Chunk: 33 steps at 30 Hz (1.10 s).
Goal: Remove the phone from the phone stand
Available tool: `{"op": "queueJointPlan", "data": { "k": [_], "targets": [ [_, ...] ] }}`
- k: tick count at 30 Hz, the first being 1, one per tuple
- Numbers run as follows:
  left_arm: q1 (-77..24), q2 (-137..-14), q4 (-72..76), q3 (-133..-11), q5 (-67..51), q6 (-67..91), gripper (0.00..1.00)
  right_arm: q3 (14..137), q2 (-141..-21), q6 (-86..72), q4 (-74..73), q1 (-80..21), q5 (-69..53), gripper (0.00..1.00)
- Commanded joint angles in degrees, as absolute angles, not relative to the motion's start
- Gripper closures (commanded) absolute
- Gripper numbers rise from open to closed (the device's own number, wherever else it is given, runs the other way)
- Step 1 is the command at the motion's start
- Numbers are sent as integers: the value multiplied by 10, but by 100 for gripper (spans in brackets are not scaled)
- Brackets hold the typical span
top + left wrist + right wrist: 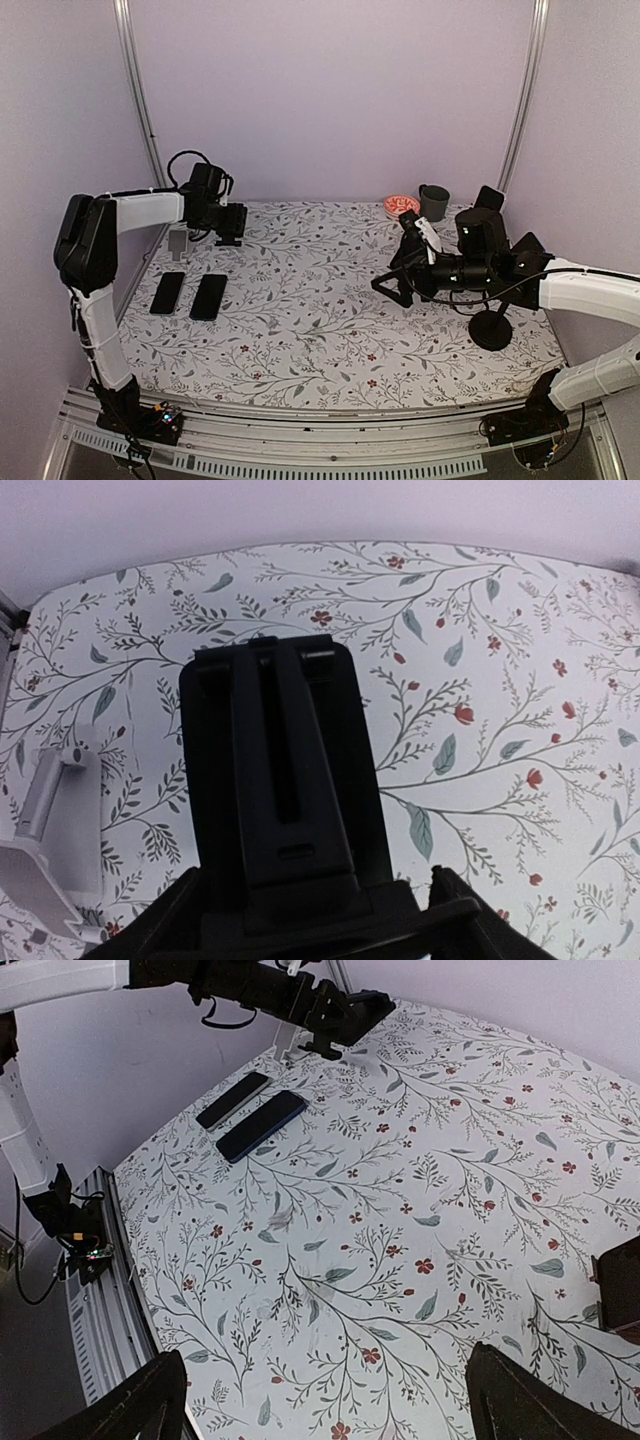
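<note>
On floral cloth (320,300), lilac walls (330,90): left gripper (232,224) apparently grasping black stand (280,780); right gripper (330,1405) spread, empty.

Soft even light, faint shadows; wrist views bowed at edges; near phone stand (285,810) blurred.

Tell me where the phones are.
Top view, left side: two phones lie flat side by side on the table, just nearer the bases than the grey stand.
</note>
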<state>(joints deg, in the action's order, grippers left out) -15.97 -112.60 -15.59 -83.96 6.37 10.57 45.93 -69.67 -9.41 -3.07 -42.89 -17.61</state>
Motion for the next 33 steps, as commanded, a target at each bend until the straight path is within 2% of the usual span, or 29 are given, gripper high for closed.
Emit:
{"op": "queueJointPlan", "data": {
  "k": [1,20,33],
  "targets": [
    [-131,-1164,-136,-863,35,90,50,481,-701,-88,-36,-423,-171,0],
    [-94,-1208,-124,-831,10,58,49,493,-726,-82,-35,-417,-177,0],
    [-92,-1230,-140,-836,12,61,37,502,-727,-84,-38,-414,-185,0]
  ]
}}
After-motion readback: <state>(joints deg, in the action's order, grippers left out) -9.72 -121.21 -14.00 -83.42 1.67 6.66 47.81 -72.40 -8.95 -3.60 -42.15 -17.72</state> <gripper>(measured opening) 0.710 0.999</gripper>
